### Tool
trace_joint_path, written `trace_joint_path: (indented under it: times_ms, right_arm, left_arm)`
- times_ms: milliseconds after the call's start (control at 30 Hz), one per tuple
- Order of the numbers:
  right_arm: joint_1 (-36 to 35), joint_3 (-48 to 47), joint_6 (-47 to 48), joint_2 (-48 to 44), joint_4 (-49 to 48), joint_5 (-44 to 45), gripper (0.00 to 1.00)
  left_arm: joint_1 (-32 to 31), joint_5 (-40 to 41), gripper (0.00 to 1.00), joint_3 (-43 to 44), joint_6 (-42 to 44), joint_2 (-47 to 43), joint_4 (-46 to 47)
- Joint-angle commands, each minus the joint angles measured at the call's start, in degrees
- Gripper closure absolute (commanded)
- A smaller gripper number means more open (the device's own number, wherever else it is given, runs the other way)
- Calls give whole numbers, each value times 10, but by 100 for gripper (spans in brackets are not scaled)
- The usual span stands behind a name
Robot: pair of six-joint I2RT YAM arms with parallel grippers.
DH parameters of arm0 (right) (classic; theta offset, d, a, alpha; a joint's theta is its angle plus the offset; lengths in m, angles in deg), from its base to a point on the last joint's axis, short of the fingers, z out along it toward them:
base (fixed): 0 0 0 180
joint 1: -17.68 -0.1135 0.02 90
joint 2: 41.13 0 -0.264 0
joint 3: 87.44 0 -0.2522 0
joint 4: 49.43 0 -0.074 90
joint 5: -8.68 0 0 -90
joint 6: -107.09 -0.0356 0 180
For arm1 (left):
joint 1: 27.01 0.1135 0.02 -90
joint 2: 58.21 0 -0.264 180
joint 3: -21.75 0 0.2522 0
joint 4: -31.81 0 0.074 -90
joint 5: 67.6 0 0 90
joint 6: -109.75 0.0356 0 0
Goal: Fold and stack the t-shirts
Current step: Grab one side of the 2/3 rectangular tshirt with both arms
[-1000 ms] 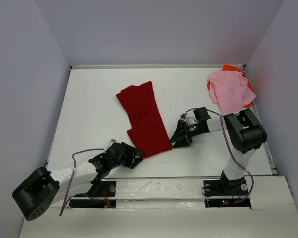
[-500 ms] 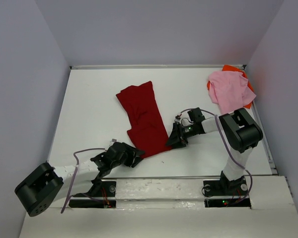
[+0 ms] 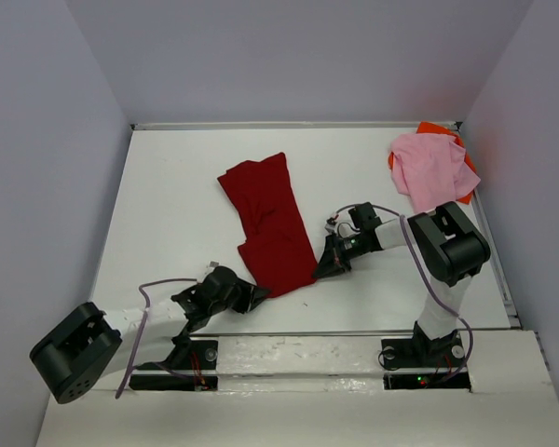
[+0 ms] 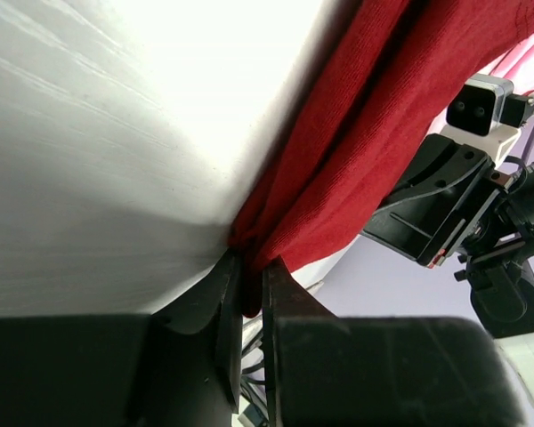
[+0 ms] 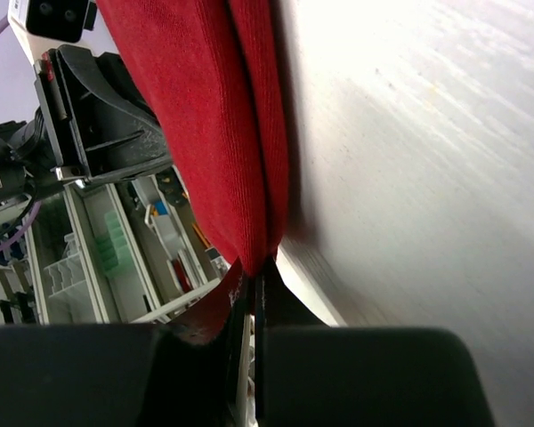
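The dark red t-shirt (image 3: 270,222) lies folded lengthwise in the middle of the white table (image 3: 168,205). My left gripper (image 3: 257,296) is shut on its near left corner, red cloth (image 4: 338,160) pinched between the fingers (image 4: 289,294). My right gripper (image 3: 320,269) is shut on the near right corner, with the hem (image 5: 240,160) caught between its fingertips (image 5: 231,289). The light pink t-shirt (image 3: 430,169) sits crumpled at the far right, on top of the bright orange t-shirt (image 3: 436,129), of which only edges show.
Grey walls enclose the table on three sides. A raised rail (image 3: 354,332) runs along the near edge in front of the arm bases. The right arm's cable (image 3: 354,209) loops above its wrist.
The right gripper slid in to the red shirt's near right corner, and both grippers closed on the cloth. The left one stayed in place, the right one moved left. The shirts have not shifted.
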Motion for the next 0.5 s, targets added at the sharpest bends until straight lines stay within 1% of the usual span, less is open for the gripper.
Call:
trace_joint_path:
  times_ms: [0, 133, 267, 300, 333, 467]
  right_arm:
    - [-6, -21, -7, 1, 103, 16, 100]
    - [-6, -40, 11, -39, 175, 25, 100]
    - [-6, -43, 18, -82, 238, 21, 100]
    - [-6, -44, 20, -90, 250, 21, 100]
    - [-6, -45, 26, -107, 259, 21, 100]
    - [-6, -51, 27, -147, 294, 18, 100]
  left_arm:
    - [-3, 14, 87, 13, 1, -22, -52]
    - [-3, 4, 87, 35, 8, -69, -102]
    - [-3, -7, 87, 86, 24, -108, -194]
    - [-5, -9, 87, 94, 28, -115, -207]
    - [-4, -12, 87, 102, 32, -127, -240]
    - [-7, -18, 87, 134, 32, -155, -281]
